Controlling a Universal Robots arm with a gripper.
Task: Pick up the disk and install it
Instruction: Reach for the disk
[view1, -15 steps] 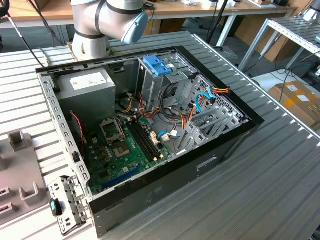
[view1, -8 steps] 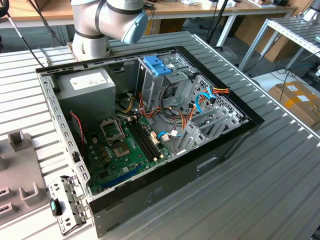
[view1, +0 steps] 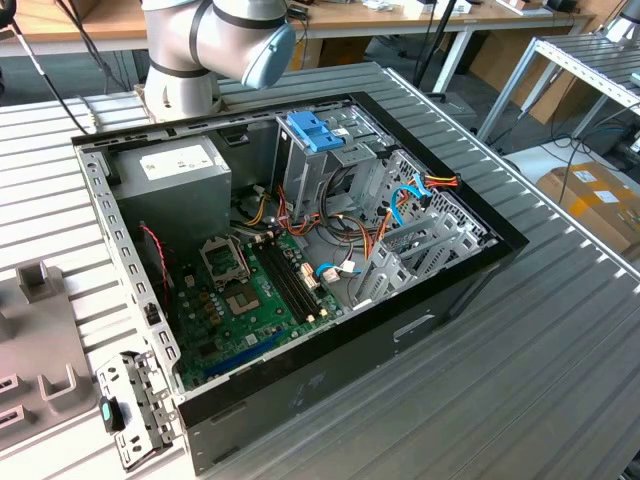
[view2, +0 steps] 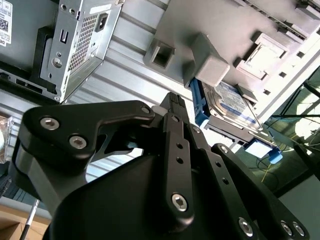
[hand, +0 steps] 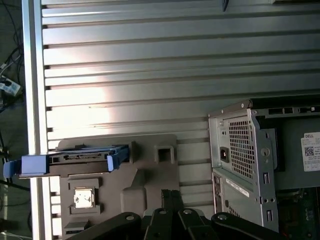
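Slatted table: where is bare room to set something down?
Free: the slats at the exterior view's right of the computer case, and those beside the grey fixture holding the disk. Crowded: inside the case, among cables.

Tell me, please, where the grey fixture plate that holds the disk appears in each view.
Exterior view: the grey fixture plate sits at the exterior view's left edge, beside the computer case.
Second wrist view: it lies beyond the gripper, carrying the disk.
First wrist view: it lies beyond the gripper, disk on it.
Shared landmark: the computer case, next to the plate.
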